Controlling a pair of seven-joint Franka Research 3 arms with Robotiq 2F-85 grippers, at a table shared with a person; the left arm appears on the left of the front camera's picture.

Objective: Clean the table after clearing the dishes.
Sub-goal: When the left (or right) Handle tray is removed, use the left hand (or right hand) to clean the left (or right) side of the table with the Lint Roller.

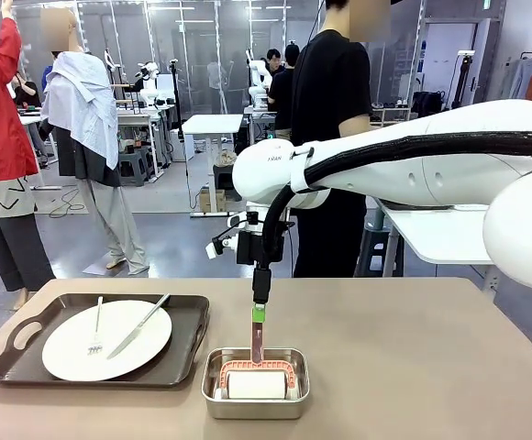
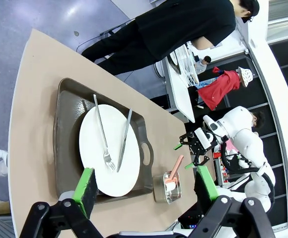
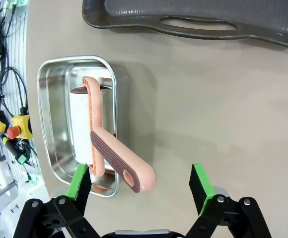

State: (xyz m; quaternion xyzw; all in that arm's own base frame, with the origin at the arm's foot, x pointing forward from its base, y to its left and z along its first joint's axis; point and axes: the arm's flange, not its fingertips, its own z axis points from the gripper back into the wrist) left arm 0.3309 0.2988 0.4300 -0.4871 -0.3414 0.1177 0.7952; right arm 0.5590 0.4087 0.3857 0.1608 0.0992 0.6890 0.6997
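Nearest is the steel pan (image 1: 255, 404) at the near middle of the table (image 1: 413, 367), with the lint roller (image 1: 257, 383) in it. Its roll lies left to right, and its pink handle (image 1: 257, 339) rises steeply, leaning a little to the far side. My right gripper (image 3: 139, 181) is spread, with one finger on each side of the handle end, not pinching it. I judge the roller light and the ribbed handle stiff, so the handle is good to pinch; the roll is sticky, so not there. My left gripper (image 2: 146, 186) is also spread, facing the plate (image 2: 109, 148) with fork (image 2: 103, 134) and knife (image 2: 124, 139) on the tray (image 2: 67, 144) at near left.
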